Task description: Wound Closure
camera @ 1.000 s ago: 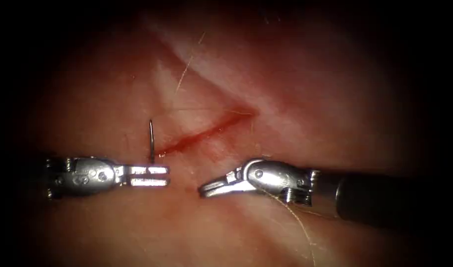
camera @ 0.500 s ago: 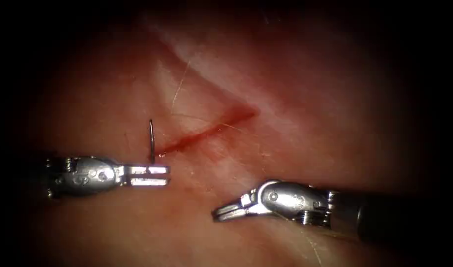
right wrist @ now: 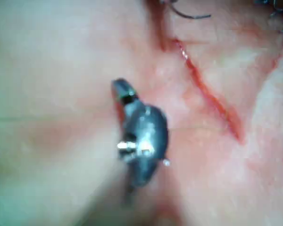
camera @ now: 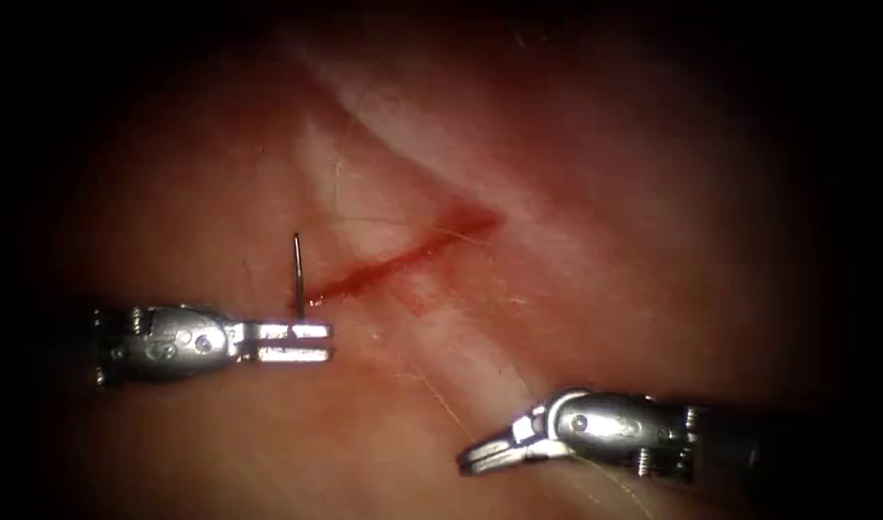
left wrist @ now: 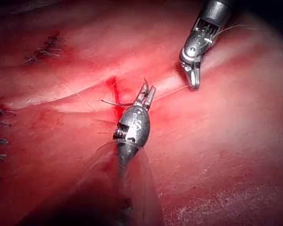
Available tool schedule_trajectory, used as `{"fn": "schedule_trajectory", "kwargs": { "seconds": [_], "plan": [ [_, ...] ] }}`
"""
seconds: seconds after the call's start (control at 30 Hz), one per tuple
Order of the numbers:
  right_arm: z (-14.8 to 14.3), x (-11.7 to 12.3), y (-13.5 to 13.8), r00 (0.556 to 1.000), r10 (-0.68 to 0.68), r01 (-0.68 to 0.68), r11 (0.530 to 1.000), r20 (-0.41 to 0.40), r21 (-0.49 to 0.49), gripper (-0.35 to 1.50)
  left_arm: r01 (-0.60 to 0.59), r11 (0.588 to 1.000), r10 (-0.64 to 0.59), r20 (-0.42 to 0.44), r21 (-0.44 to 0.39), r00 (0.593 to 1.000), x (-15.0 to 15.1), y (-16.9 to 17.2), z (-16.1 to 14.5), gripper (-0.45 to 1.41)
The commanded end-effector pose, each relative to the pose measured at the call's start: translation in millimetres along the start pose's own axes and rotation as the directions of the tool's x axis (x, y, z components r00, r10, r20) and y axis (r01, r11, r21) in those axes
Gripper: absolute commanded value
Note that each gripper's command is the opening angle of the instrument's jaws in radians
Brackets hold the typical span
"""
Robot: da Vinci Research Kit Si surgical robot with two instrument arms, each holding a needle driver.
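Since the earlier pictures, the right tool (camera: 480,459) has been pulled down and away from the cut (camera: 402,258), its jaws nearly closed on the thread (left wrist: 172,92). At the cut's left end, the needle (camera: 298,270) is held near its tail by the left tool (camera: 297,342), its jaws closed on it. It is kept upright above the tissue (camera: 576,250), so its point can be seen.

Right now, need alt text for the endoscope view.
The left arm's steel needle driver grips a thin curved needle standing at the left end of a red cut in pale pork tissue. The right arm's driver, jaws shut, sits lower right, a fine thread lying nearby.
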Motion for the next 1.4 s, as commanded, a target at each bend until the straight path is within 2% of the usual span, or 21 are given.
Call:
{"fn": "schedule_trajectory", "kwargs": {
  "seconds": [0.03,0.5,0.83,0.93,1.07,1.1,1.13,1.17,1.2,1.27,1.4],
  "plan": [
    [0.5,0.0,-0.6,1.000,0.005,-0.005,1.000,0.008,0.015,-0.35,0.000,1.000,0.000,-0.001,-0.001,1.000,-0.5,0.0,0.7,-0.45],
    [-0.4,0.2,-5.5,0.999,0.028,-0.033,0.991,0.042,0.127,-0.35,-0.001,1.000,0.001,-0.001,0.000,1.000,-0.5,0.0,0.7,-0.45],
    [-1.4,1.1,-11.0,0.996,0.045,-0.061,0.971,0.076,0.233,-0.35,-0.001,1.000,0.001,-0.001,-0.001,1.000,-0.6,0.0,0.6,-0.45],
    [-1.8,1.5,-11.4,0.997,0.045,-0.060,0.970,0.068,0.238,-0.35,-0.001,1.000,0.001,-0.001,0.000,1.000,-0.6,0.0,0.7,-0.45],
    [-2.0,1.5,-10.6,0.998,0.025,-0.038,0.971,0.060,0.235,-0.35,-0.001,1.000,0.001,-0.001,-0.001,1.000,-0.6,0.0,0.6,-0.45],
    [-2.2,1.4,-10.4,0.998,0.008,-0.021,0.974,0.058,0.224,-0.06,-0.001,1.000,0.001,-0.001,-0.001,1.000,-0.6,0.0,0.6,-0.45],
    [-2.4,1.4,-10.1,0.998,-0.014,0.002,0.980,0.057,0.199,0.41,-0.001,1.000,0.001,-0.001,-0.001,1.000,-0.6,0.0,0.6,-0.45],
    [-2.7,1.5,-9.6,0.997,-0.034,0.025,0.990,0.064,0.139,1.08,-0.001,1.000,0.001,-0.001,-0.001,1.000,-0.6,0.0,0.6,-0.45],
    [-3.0,1.6,-9.2,0.996,-0.052,0.045,0.995,0.071,0.092,1.30,-0.001,1.000,0.001,-0.001,-0.001,1.000,-0.6,0.0,0.6,-0.45],
    [-4.3,2.0,-7.8,0.995,-0.060,0.058,0.998,0.081,0.022,1.42,-0.001,1.000,0.001,-0.003,0.000,1.000,-0.6,0.0,0.5,-0.45],
    [-7.8,2.4,-4.9,0.993,-0.075,0.081,0.995,0.096,-0.057,1.47,-0.001,1.000,0.001,-0.003,0.000,1.000,-0.6,0.0,0.5,-0.45]
  ]
}}
